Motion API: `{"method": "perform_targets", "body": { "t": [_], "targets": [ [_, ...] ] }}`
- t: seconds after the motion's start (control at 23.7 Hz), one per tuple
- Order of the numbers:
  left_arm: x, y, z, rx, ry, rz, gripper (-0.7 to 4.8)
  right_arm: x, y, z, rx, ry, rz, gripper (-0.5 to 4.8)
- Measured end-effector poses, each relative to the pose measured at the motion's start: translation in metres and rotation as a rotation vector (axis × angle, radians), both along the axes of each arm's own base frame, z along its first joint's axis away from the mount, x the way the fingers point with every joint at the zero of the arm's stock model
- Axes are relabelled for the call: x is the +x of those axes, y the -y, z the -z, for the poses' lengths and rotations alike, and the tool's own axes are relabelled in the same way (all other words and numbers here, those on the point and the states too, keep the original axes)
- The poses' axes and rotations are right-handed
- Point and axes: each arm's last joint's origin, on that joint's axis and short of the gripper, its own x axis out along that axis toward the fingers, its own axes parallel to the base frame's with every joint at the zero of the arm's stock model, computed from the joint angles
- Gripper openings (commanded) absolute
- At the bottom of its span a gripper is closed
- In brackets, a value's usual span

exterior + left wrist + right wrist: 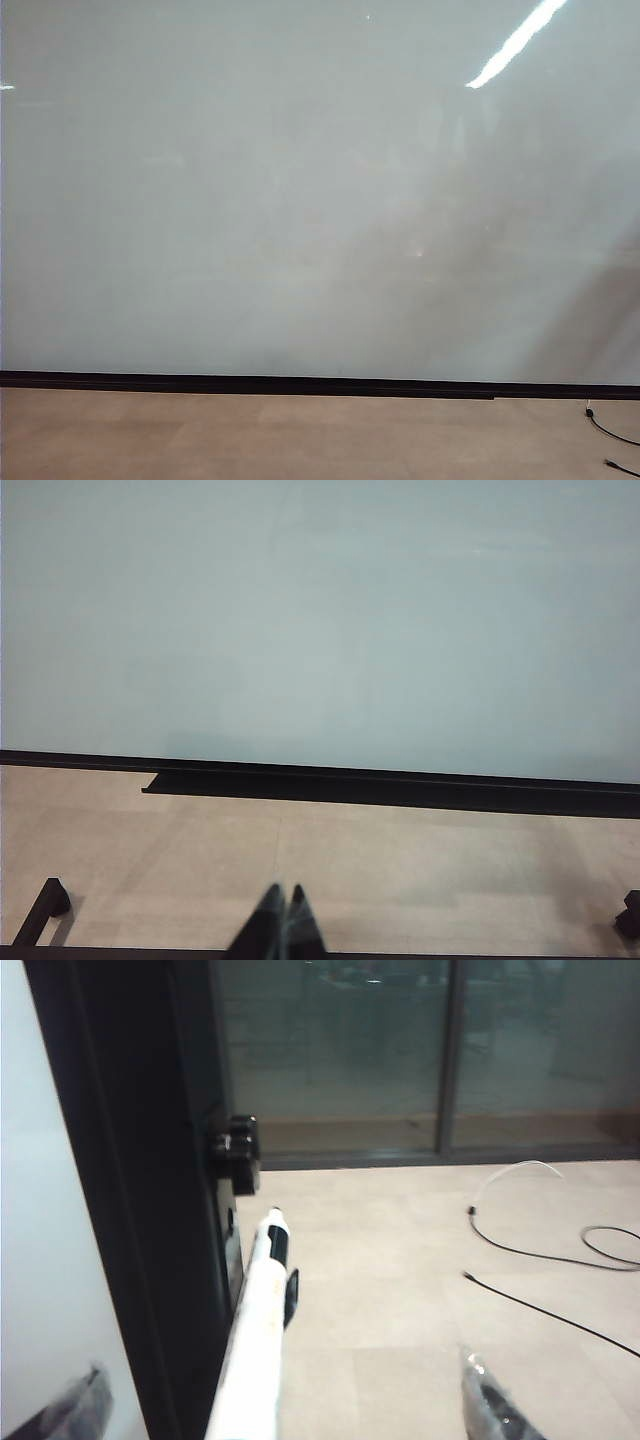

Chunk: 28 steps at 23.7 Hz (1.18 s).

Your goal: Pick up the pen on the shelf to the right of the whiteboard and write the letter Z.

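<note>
Whiteboard point(300, 200): fills the exterior view, blank, black strip along its lower edge, floor point(250, 435) below.
Black cable point(540, 1260): loose on the floor.
Pen point(255, 1340): white barrel, dark tip, lying beside the board's black frame, between the right gripper's point(285, 1410) wide-spread fingers, not clamped.
Left gripper point(283, 920): low before the board, fingertips together, empty.

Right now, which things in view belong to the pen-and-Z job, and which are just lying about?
Job:
- pen, between the right gripper's open jaws, not gripped
- whiteboard, no Z yet

Lying about:
- black cables on the floor
- left gripper, shut, idle above the floor
</note>
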Motion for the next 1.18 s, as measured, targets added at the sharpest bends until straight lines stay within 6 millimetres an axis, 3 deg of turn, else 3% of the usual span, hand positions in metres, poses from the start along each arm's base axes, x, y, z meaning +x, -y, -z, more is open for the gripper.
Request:
{"method": "perform_targets", "body": {
  "t": [0.25, 0.67, 0.97, 1.09, 1.18],
  "targets": [
    [0.000, 0.000, 0.000, 0.000, 0.000, 0.000, -0.04, 0.012, 0.005, 0.008, 0.007, -0.013, -0.050, 4.79],
    [0.000, 0.000, 0.000, 0.000, 0.000, 0.000, -0.05, 0.024, 0.011, 0.001, -0.020, 0.022, -0.133, 4.79],
    [0.000, 0.000, 0.000, 0.000, 0.000, 0.000, -0.05, 0.024, 0.018, -0.001, -0.009, 0.024, -0.156, 4.47],
    [0.000, 0.000, 0.000, 0.000, 0.000, 0.000, -0.05, 0.023, 0.019, 0.003, 0.008, 0.006, -0.154, 3.93],
    [0.000, 0.000, 0.000, 0.000, 0.000, 0.000, -0.05, 0.023, 0.020, 0.004, 0.010, 0.003, -0.153, 3.88]
  ]
}}
